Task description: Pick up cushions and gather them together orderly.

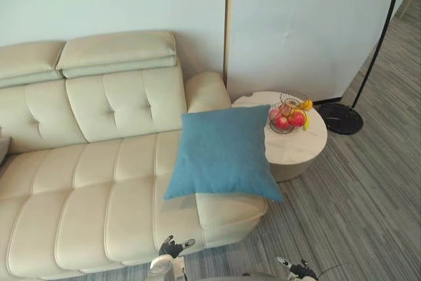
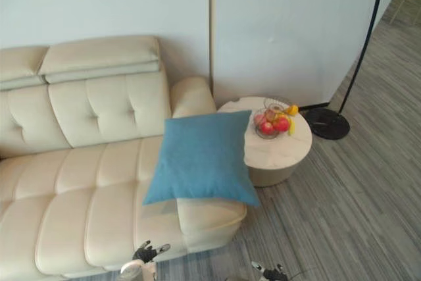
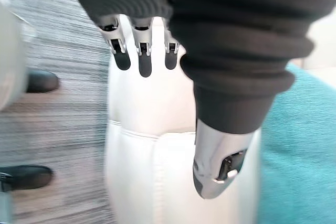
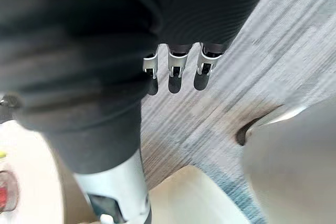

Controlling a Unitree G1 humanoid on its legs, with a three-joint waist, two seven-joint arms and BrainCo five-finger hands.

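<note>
Hovering low with left hand [image 3: 144, 60] and right hand [image 4: 176, 76] loose-fingered, empty, risked knocking overhanging square blue fabric cushion [image 1: 223, 153] off cream leather sofa [image 1: 99, 195].

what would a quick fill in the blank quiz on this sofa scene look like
1. The square fabric cushion lying on the cream leather sofa is ____ in colour.
2. The wire basket on the round white side table holds ____.
3. The left hand and the right hand both have straight fingers and hold ____.

Missing words: blue; fruit; nothing.
</note>
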